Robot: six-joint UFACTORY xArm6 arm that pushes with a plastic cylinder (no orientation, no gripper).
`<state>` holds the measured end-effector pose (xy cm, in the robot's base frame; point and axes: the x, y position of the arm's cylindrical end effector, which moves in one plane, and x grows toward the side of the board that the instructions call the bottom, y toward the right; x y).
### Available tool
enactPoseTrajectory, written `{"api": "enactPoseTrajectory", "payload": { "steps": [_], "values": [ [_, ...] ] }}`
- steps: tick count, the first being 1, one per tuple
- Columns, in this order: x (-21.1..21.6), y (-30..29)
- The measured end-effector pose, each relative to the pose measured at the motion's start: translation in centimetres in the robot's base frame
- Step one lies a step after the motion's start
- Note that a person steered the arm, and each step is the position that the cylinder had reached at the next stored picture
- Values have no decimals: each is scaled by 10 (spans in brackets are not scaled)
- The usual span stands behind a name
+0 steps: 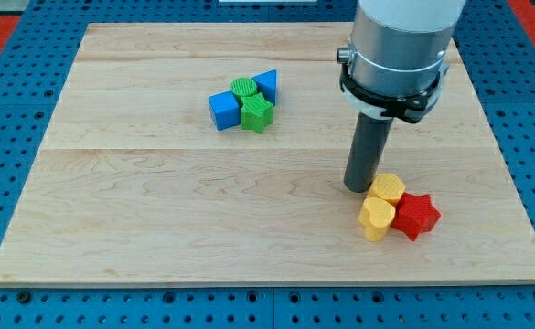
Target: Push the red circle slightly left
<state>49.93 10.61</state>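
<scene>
- red block [417,216] first: where does it sit, and which way does it point?
- near the wooden board's [157,201] bottom right corner, in the view. its outline looks more like a star than a circle, with points all round, so i can make out no long axis and no single heading.
- what is touching it?
- a yellow heart-like block [376,217] presses against its left side, and a second yellow block [388,188] touches it from the upper left. the three form one tight cluster.
- and the arm?
- it comes down from the view's top, the rod upright. my tip [358,187] is a plain rod end with nothing to spread or pinch. it is down at the board, just left of the upper yellow block; whether they touch i cannot tell. the yellow blocks lie between my tip and the red block.
- anything else?
- well apart, toward the top middle, a blue cube [221,111], a green round block [244,88], a green star [257,114] and a blue triangle [266,84] huddle together.
</scene>
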Motion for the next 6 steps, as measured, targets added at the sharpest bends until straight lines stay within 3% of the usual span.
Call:
{"api": "enactPoseTrajectory", "payload": {
  "steps": [1,2,4,6],
  "values": [
    [0,7],
    [-54,-17],
    [-180,95],
    [-293,146]
  ]
}}
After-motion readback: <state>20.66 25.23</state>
